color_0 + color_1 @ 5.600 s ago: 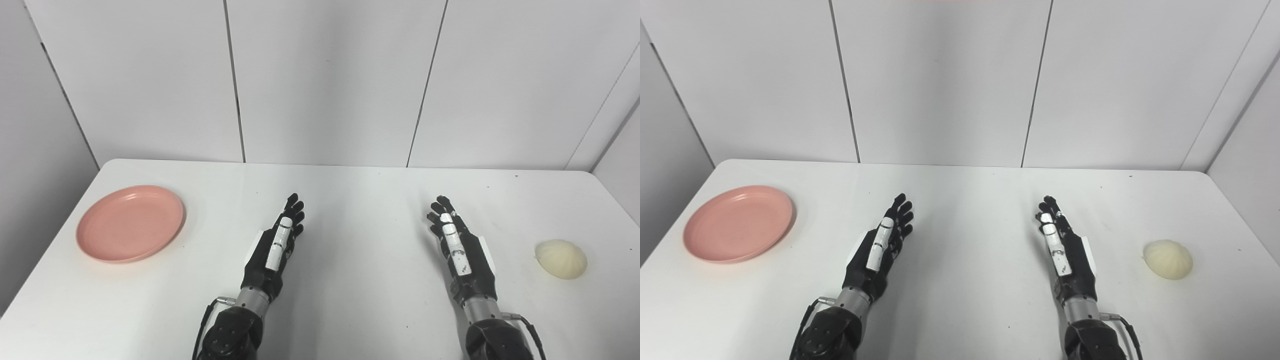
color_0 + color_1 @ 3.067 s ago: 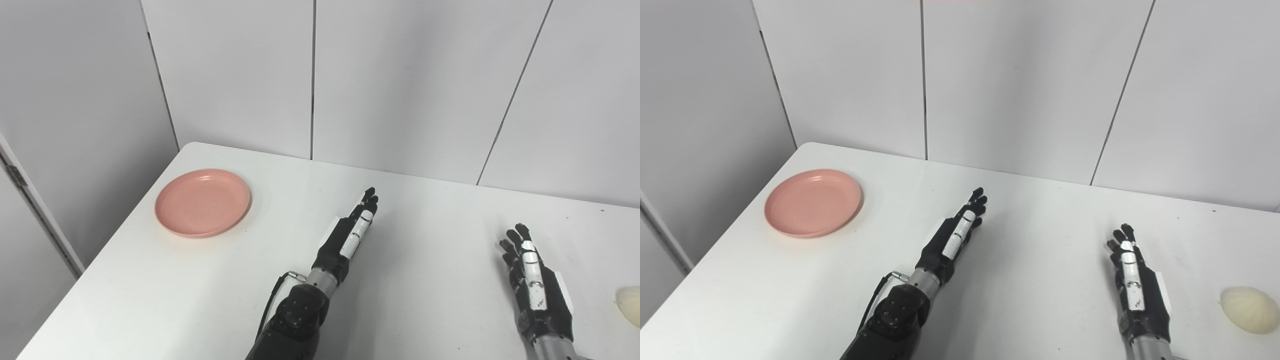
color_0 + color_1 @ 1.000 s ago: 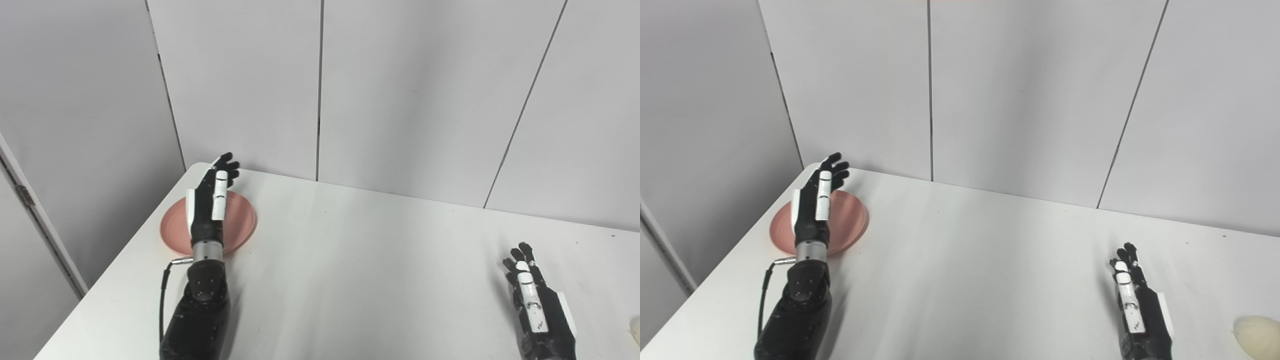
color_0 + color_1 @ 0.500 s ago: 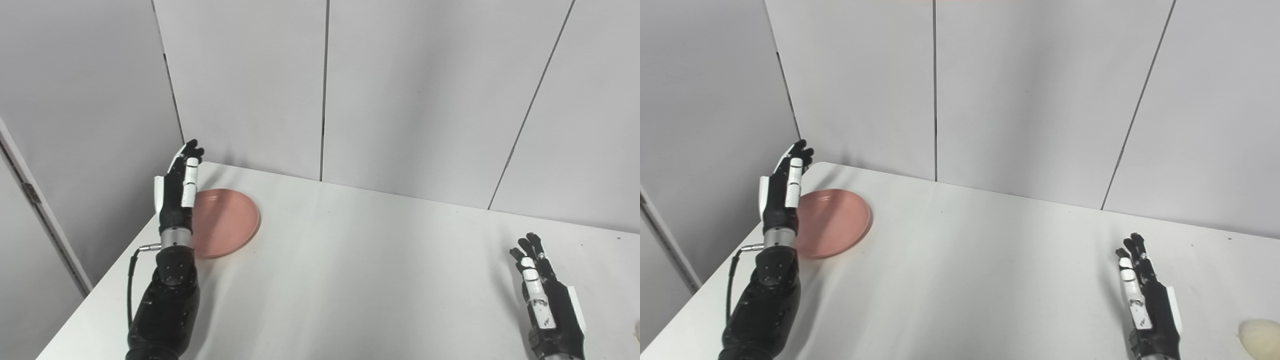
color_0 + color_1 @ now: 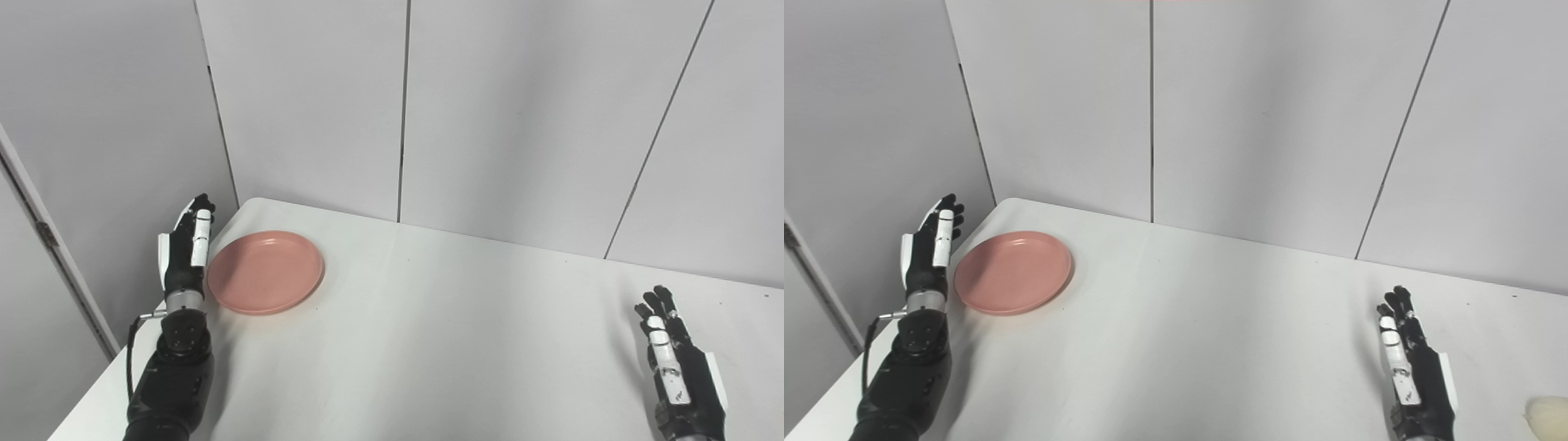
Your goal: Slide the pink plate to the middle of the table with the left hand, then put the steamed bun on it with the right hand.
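Left hand (image 5: 182, 251), fingers spread and empty, has swung from over the round pink plastic plate (image 5: 265, 271) to its 9 o'clock edge, set to push. Right hand (image 5: 1415, 373) waits spread, empty.

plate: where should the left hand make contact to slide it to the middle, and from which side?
Press on the plate's outer left rim, coming from the table's left edge. The plate is shallow and lies flat, so a sideways push on the raised rim should move it. The left hand is open and upright just outside that rim, palm toward the plate; contact isn't clear.
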